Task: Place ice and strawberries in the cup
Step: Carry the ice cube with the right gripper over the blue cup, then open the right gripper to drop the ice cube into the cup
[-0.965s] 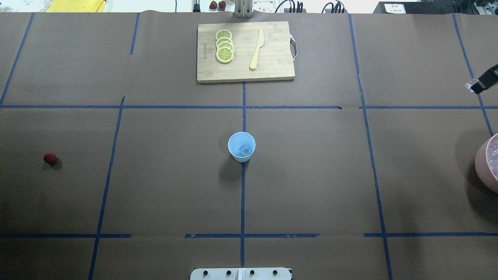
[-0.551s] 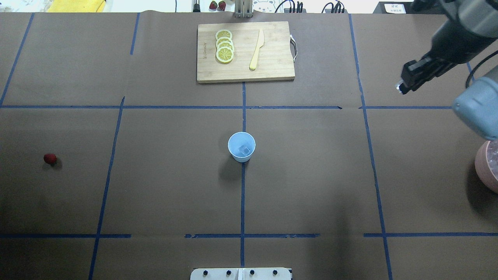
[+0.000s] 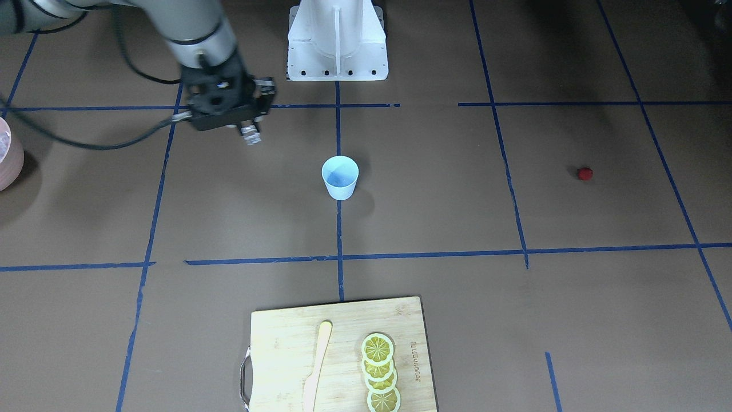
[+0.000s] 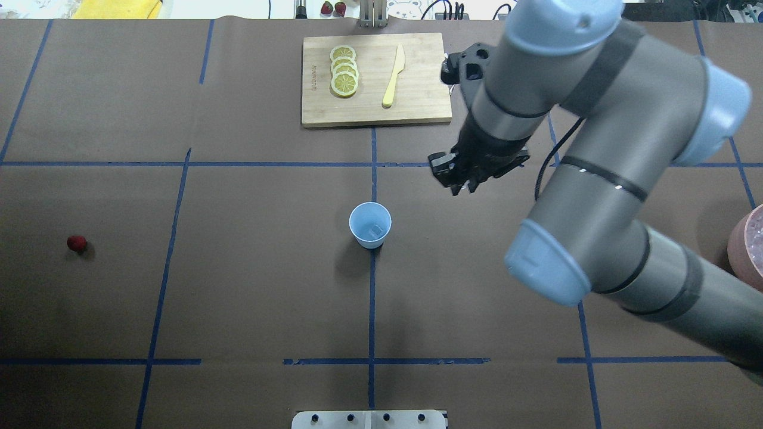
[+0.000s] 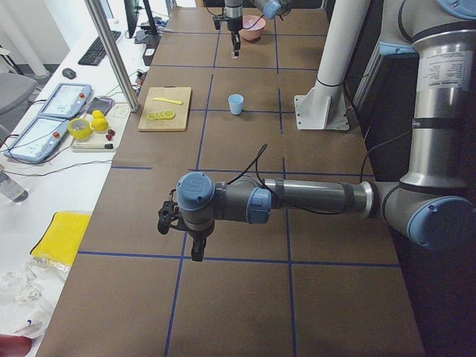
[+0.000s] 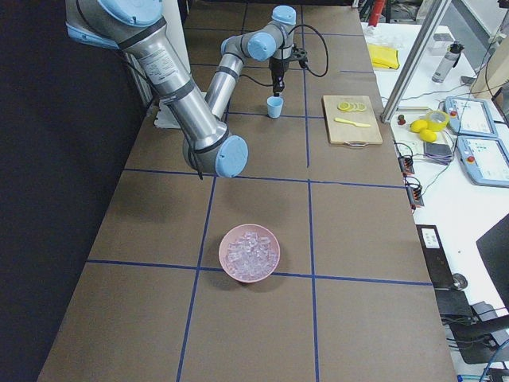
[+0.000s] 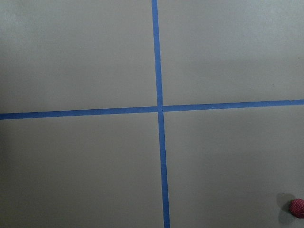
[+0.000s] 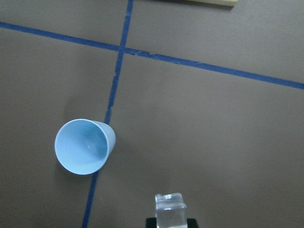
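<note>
One clear ice cube [image 4: 375, 229] lies in pale blue cup [image 4: 365, 241], mid-table. Pink bowl [image 6: 223, 253] heaped with cubes [image 6: 250, 253]. Right gripper [image 8: 170, 223] clamped on glassy cube [image 8: 169, 208], near cup. Red strawberry [image 4: 76, 242] well apart. Left gripper [image 5: 195, 253]: empty; whether open or closed, cannot tell.

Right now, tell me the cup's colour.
The cup is pale blue; clearest in right wrist view.

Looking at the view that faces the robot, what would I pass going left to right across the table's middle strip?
Pinkish round bowl at the edge → clear glassy ice cube in the right arm's fingers → small pale blue plastic cup → tiny red strawberry.
</note>
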